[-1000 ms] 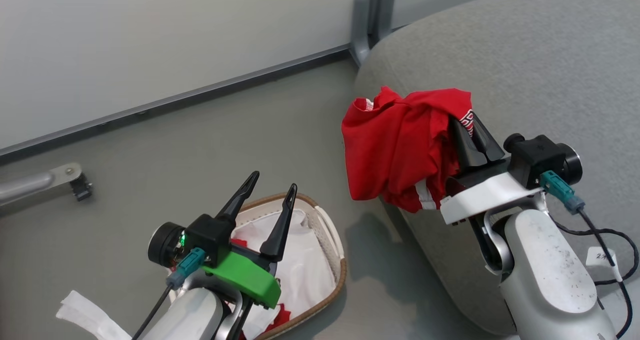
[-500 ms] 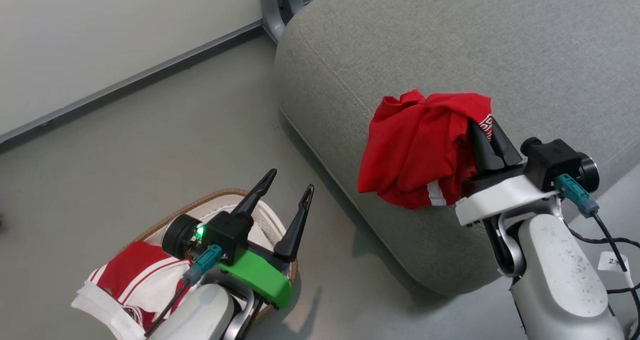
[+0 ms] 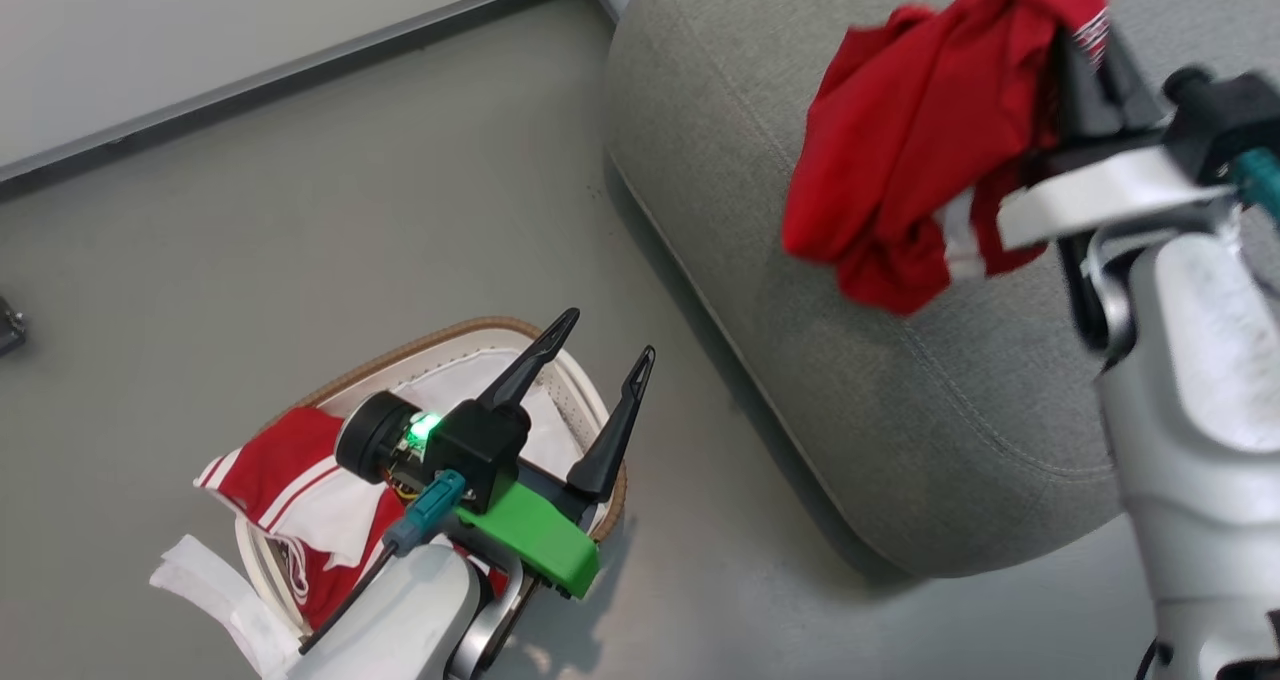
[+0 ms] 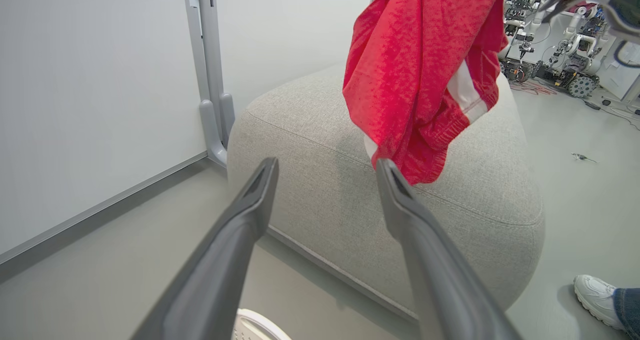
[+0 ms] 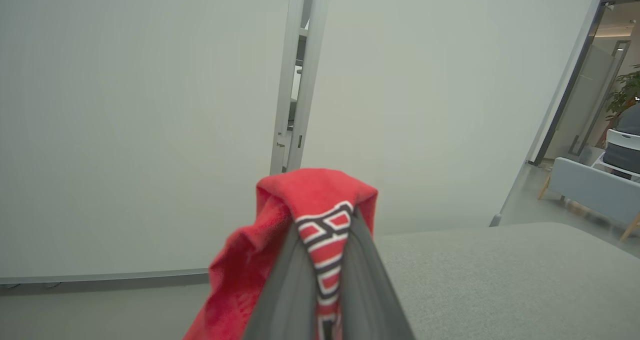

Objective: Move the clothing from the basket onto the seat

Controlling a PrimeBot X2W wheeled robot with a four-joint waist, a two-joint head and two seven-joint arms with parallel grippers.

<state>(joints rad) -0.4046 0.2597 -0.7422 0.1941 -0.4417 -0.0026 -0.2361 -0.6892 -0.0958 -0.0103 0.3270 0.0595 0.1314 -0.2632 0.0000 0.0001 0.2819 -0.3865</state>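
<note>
A bright red garment [image 3: 920, 130] with white stripe trim hangs from my right gripper [image 3: 1085, 30], which is shut on it above the grey seat [image 3: 800, 310]. The right wrist view shows the cloth [image 5: 310, 190] pinched between the two fingers of that gripper [image 5: 325, 217]. A second red and white garment [image 3: 290, 480] lies in the basket [image 3: 440, 330] on the floor. Above the basket, my left gripper [image 3: 610, 335] stands open and holds nothing. In the left wrist view that gripper [image 4: 326, 164] points toward the seat [image 4: 320, 145] and the hanging garment [image 4: 410, 65].
A white strip on my left arm hangs beside the basket's near left rim. A grey partition post [image 4: 210, 80] stands at the seat's far corner by the wall. A person's white shoe [image 4: 595, 292] is on the floor beyond the seat. Other robots [image 4: 570, 65] stand far off.
The head camera has turned, shifting the whole picture. My right gripper has carried the red garment higher and farther over the seat. The left gripper stays open over the basket.
</note>
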